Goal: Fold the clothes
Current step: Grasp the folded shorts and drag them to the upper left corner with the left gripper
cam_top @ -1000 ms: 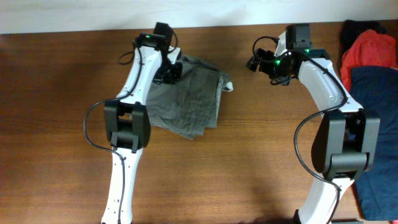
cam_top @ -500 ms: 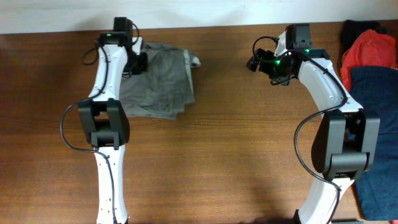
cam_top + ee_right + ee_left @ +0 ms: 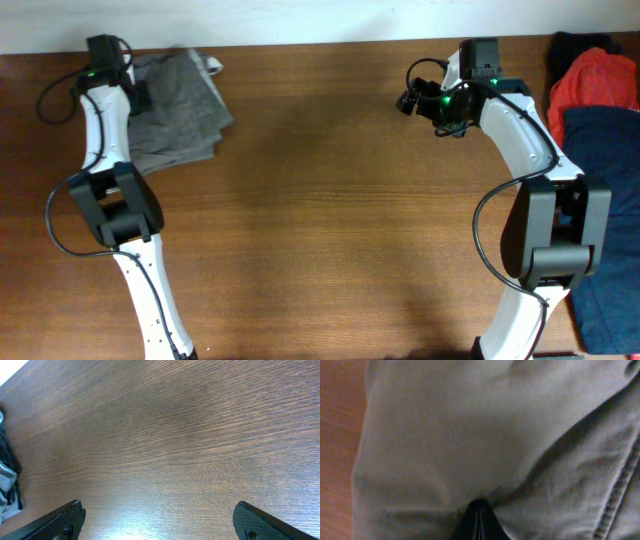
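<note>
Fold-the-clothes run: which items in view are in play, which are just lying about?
In play:
- grey-olive shorts, far-left of the table
- left claw, shut on the shorts
- right claw, open, holding nothing

Lying about:
- red garment, far-right edge
- dark blue garment, just below the red one

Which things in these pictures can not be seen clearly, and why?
Left wrist: shorts fill the blurred view; layers pinched by the left pincer unclear.
Overhead: the left arm covers the shorts' left edge.
Overhead: red garment and dark blue garment are cut by the right edge.
</note>
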